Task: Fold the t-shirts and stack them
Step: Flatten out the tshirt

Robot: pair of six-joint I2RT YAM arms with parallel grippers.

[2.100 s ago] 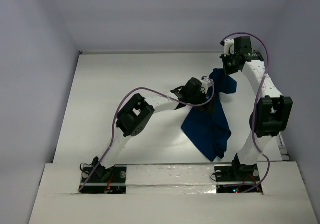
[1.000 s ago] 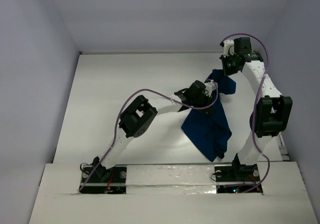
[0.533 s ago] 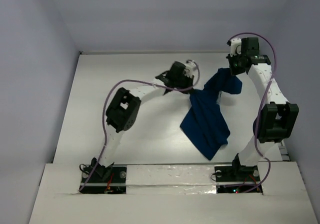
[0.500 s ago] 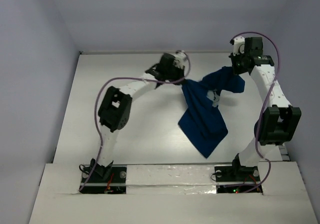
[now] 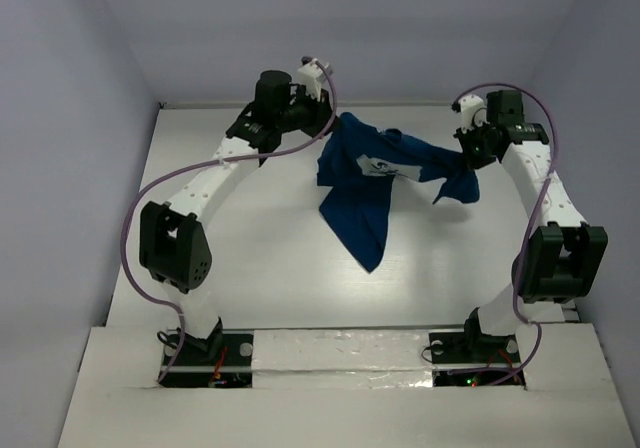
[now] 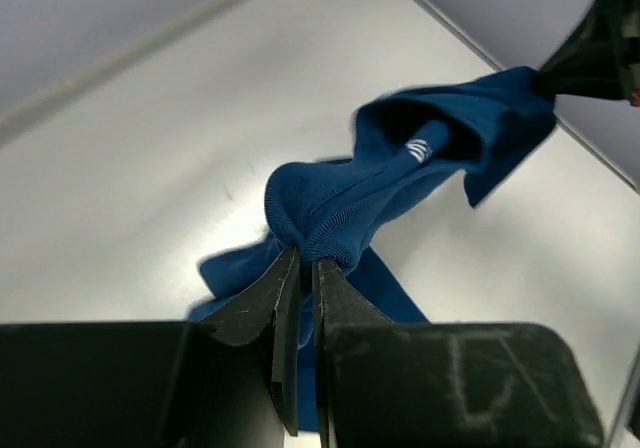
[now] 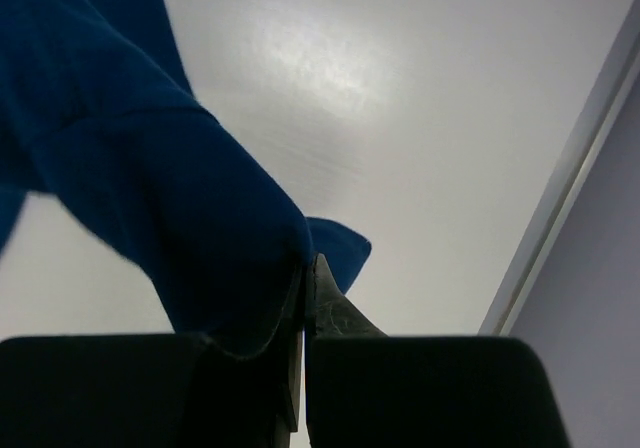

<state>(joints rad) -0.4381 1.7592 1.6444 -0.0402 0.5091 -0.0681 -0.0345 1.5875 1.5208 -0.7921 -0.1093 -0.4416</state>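
Observation:
One dark blue t-shirt (image 5: 370, 183) hangs stretched in the air between both arms above the far half of the white table, its lower part drooping to a point near the middle. A small white print (image 5: 381, 166) shows near its upper edge. My left gripper (image 5: 322, 118) is shut on the shirt's left end; in the left wrist view the cloth (image 6: 340, 203) bunches right at the closed fingertips (image 6: 303, 260). My right gripper (image 5: 462, 154) is shut on the right end, where fabric (image 7: 150, 188) drapes over the left finger in the right wrist view.
The white table (image 5: 240, 258) is walled by pale panels at the left, back and right. A raised rail (image 7: 570, 178) runs along the table's back edge beside the right gripper. The arm bases (image 5: 205, 353) sit at the near edge.
The left arm swung from the table's middle up and toward the back, pulling the shirt's end with it. The shirt went from a bunched hanging bundle to a spread span between both grippers.

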